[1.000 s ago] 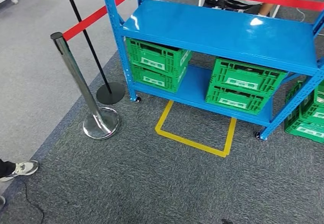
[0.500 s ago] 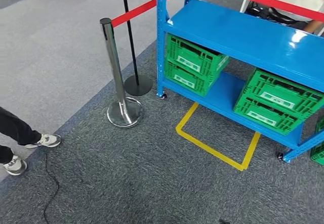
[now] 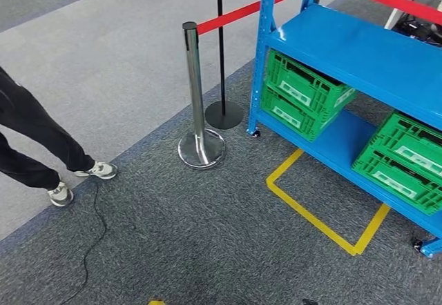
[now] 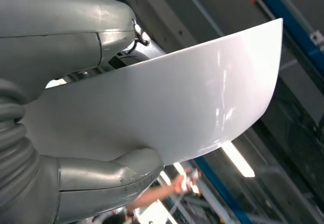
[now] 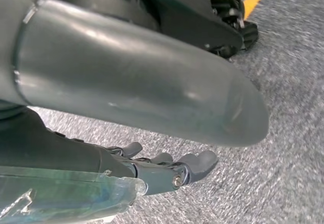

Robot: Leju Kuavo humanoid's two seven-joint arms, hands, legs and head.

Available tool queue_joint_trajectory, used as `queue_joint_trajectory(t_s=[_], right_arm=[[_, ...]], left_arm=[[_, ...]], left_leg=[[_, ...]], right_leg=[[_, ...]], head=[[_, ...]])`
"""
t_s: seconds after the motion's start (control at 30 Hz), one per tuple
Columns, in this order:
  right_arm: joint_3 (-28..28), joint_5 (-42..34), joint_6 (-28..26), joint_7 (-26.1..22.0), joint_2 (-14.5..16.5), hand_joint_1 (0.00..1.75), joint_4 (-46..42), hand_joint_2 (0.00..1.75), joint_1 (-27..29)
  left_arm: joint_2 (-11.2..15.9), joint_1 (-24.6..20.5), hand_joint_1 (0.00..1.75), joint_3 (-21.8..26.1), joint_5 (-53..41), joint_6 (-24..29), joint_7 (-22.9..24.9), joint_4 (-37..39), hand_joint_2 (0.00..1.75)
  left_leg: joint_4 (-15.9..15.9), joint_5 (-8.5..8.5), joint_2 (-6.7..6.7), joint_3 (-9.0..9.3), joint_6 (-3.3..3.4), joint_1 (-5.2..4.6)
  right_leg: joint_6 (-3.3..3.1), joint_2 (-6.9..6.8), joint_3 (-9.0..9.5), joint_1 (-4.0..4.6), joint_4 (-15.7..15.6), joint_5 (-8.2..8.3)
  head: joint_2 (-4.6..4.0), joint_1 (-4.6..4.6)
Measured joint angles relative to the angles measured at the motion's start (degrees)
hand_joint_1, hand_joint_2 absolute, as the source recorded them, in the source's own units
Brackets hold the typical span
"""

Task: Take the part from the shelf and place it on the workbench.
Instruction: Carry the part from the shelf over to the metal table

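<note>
From the head, a blue metal shelf (image 3: 364,56) holds green plastic crates (image 3: 302,94). At the left wrist, the left hand (image 4: 76,107) grips a curved white glossy part (image 4: 172,107) between thumb and fingers. The right hand (image 5: 153,133) hangs over grey carpet (image 5: 282,72), fingers apart, holding nothing.

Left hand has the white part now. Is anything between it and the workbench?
That cannot be settled: no workbench shows. The left hand holds the white part. In the head view, a chrome stanchion, its red belt, a floor cable and a person's legs stand on the floor ahead and to the left.
</note>
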Motion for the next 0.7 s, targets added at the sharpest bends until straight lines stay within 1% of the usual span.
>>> queue_joint_trajectory(t_s=[0.03, 0.07, 0.1, 0.13, 0.17, 0.2, 0.23, 0.27, 0.3, 0.33, 0.37, 0.4, 0.43, 0.47, 0.5, 0.53, 0.57, 0.6, 0.63, 0.67, 0.7], right_arm=[[0.0, 0.0, 0.02, -0.01, 0.0, 0.0, 0.0, 0.0, 0.09], [0.0, -0.01, 0.03, -0.02, 0.0, 0.0, 0.0, 0.0, 0.17], [0.0, -0.02, 0.05, -0.05, 0.0, 0.0, 0.0, 0.0, 0.19], [0.0, -0.03, 0.07, -0.09, 0.0, 0.0, 0.0, 0.0, 0.17], [0.0, -0.04, 0.07, -0.13, 0.0, 0.0, 0.0, 0.0, 0.11], [0.0, -0.04, 0.07, -0.13, -0.05, 0.0, -0.02, 0.0, 0.03], [0.0, -0.03, 0.04, -0.09, -0.14, 0.0, -0.05, 0.0, -0.02], [0.0, 0.01, 0.02, -0.03, -0.24, 0.0, -0.09, 0.0, -0.04], [0.0, 0.04, -0.01, 0.03, -0.33, 0.0, -0.13, 0.0, -0.08], [0.0, 0.07, -0.02, 0.07, -0.38, 0.0, -0.15, 0.0, -0.11], [0.0, 0.09, -0.02, 0.06, -0.37, 0.0, -0.15, 0.0, -0.14], [0.0, 0.1, -0.02, 0.02, -0.35, 0.0, -0.15, 0.0, -0.18], [0.01, 0.11, 0.0, -0.04, -0.34, 0.0, -0.15, 0.0, -0.18], [0.01, 0.12, 0.02, -0.1, -0.33, 0.0, -0.15, 0.0, -0.17], [0.02, 0.13, 0.03, -0.14, -0.33, 0.0, -0.15, 0.0, -0.14], [0.02, 0.13, 0.05, -0.16, -0.33, 0.0, -0.14, 0.0, -0.08], [0.02, 0.13, 0.05, -0.16, -0.33, 0.0, -0.14, 0.0, -0.01], [0.02, 0.14, 0.05, -0.17, -0.33, 0.0, -0.13, 0.0, 0.06], [0.02, 0.14, 0.05, -0.18, -0.33, 0.0, -0.13, 0.0, 0.1], [0.02, 0.15, 0.05, -0.18, -0.33, 0.0, -0.13, 0.0, 0.11], [0.02, 0.15, 0.05, -0.18, -0.33, 0.0, -0.13, 0.0, 0.09]], left_arm=[[-0.09, -0.11, 1.75, -0.04, 0.09, -0.01, -0.15, 0.0, 1.75], [-0.18, -0.14, 1.75, -0.08, 0.17, -0.01, -0.25, 0.0, 1.75], [-0.27, -0.14, 1.75, -0.1, 0.19, -0.01, -0.3, 0.0, 1.75], [-0.35, -0.16, 1.75, -0.12, 0.21, -0.01, -0.32, 0.0, 1.75], [-0.4, -0.18, 1.75, -0.16, 0.19, -0.01, -0.35, 0.0, 1.75], [-0.44, -0.24, 1.75, -0.21, 0.12, -0.01, -0.39, 0.01, 1.75], [-0.48, -0.38, 1.75, -0.27, -0.05, -0.02, -0.41, 0.01, 1.75], [-0.57, -0.46, 1.75, -0.32, -0.24, -0.03, -0.43, 0.01, 1.75], [-0.67, -0.5, 1.75, -0.36, -0.42, -0.04, -0.44, 0.01, 1.75], [-0.78, -0.46, 1.75, -0.38, -0.59, -0.04, -0.44, 0.0, 1.75], [-0.88, -0.34, 1.75, -0.39, -0.71, -0.03, -0.44, -0.02, 1.75], [-0.97, -0.27, 1.75, -0.4, -0.83, -0.03, -0.45, -0.07, 1.75], [-1.08, -0.28, 1.75, -0.4, -0.93, -0.02, -0.46, -0.12, 1.75], [-1.18, -0.34, 1.75, -0.42, -1.0, -0.02, -0.47, -0.16, 1.75], [-1.28, -0.4, 1.75, -0.42, -1.01, -0.03, -0.49, -0.2, 1.75], [-1.35, -0.47, 1.75, -0.43, -1.01, -0.03, -0.5, -0.2, 1.75], [-1.39, -0.48, 1.75, -0.43, -1.0, -0.03, -0.5, -0.2, 1.75], [-1.42, -0.48, 1.75, -0.44, -0.98, -0.03, -0.5, -0.2, 1.75], [-1.43, -0.48, 1.75, -0.44, -0.95, -0.03, -0.5, -0.2, 1.75], [-1.44, -0.49, 1.75, -0.44, -0.86, -0.02, -0.5, -0.2, 1.75], [-1.45, -0.49, 1.75, -0.44, -0.73, -0.02, -0.5, -0.2, 1.75]], left_leg=[[3.84, -1.78, 0.64, -1.77, -0.18, 0.07], [6.59, -2.73, 0.95, -2.95, -0.36, 0.22], [7.46, -2.62, 1.14, -3.16, -0.55, 0.41], [6.08, -1.51, 1.44, -2.2, -0.76, 0.64], [2.87, 0.17, 2.15, -0.2, -1.02, 0.89], [-1.13, 1.57, 3.81, 2.22, -1.4, 1.11], [-4.48, 2.57, 5.19, 4.19, -1.42, 1.26], [-6.71, 3.01, 6.16, 5.44, -1.17, 1.27], [-7.63, 3.01, 6.58, 5.81, -0.71, 1.15], [-7.62, 3.1, 5.8, 5.56, 0.03, 0.96], [-7.61, 3.24, 5.03, 5.34, 0.61, 0.81], [-7.64, 3.43, 4.38, 5.19, 1.07, 0.74], [-7.66, 3.63, 3.68, 5.03, 1.51, 0.72], [-7.69, 3.82, 3.03, 4.91, 1.91, 0.72], [-7.69, 3.93, 2.4, 4.74, 2.18, 0.65], [-7.68, 4.02, 1.65, 4.56, 2.39, 0.53], [-7.67, 4.1, 0.84, 4.41, 2.53, 0.39], [-7.66, 4.16, -0.03, 4.32, 2.62, 0.25], [-7.65, 4.21, -0.91, 4.29, 2.66, 0.14], [-7.64, 4.25, -1.79, 4.31, 2.65, 0.07], [-7.64, 4.31, -2.55, 4.33, 2.58, 0.09]], right_leg=[[-0.08, -0.96, -0.12, 0.03, -0.05, 0.05], [-0.06, -1.92, -0.25, 0.03, -0.05, 0.07], [0.01, -2.84, -0.33, 0.01, -0.04, 0.08], [0.16, -3.66, -0.4, -0.04, -0.02, 0.06], [0.43, -4.42, -0.49, -0.13, 0.09, -0.02], [0.87, -5.13, -0.47, -0.03, 0.36, -0.24], [1.33, -5.71, -0.61, 0.03, 0.75, -0.66], [1.77, -6.27, -0.65, 0.15, 1.05, -1.05], [2.13, -6.84, -0.58, 0.24, 1.2, -1.35], [2.37, -7.42, -0.44, 0.11, 1.17, -1.51], [2.66, -7.82, -0.26, -0.07, 1.07, -1.54], [2.96, -7.26, -0.25, -0.29, 1.44, -1.95], [3.2, -5.93, -0.72, -0.46, 2.89, -3.01], [3.37, -4.13, -1.94, -0.56, 5.6, -4.68], [3.39, -2.33, -3.64, -0.57, 9.44, -6.74], [3.29, -1.3, -5.7, -0.54, 13.72, -8.63], [3.12, -0.88, -7.47, -0.5, 17.05, -9.71], [2.88, -0.7, -8.43, -0.46, 18.52, -9.65], [2.58, -0.51, -8.32, -0.39, 17.7, -8.44], [2.22, -0.03, -7.09, -0.3, 14.64, -6.3], [1.89, 1.22, -5.27, -0.24, 10.44, -3.95]], head=[[0.0, -0.02], [0.0, -0.03], [0.0, -0.04], [0.0, -0.02], [0.0, -0.03], [0.0, -0.05], [0.0, -0.09], [0.0, 0.09], [0.0, 0.26], [0.0, 0.52], [0.0, 0.74], [0.0, 0.78], [0.0, 0.85], [0.0, 0.86], [0.0, 0.91], [0.0, 0.91], [0.0, 0.91], [0.0, 0.91], [0.0, 0.89], [0.0, 0.9], [0.0, 0.9]])
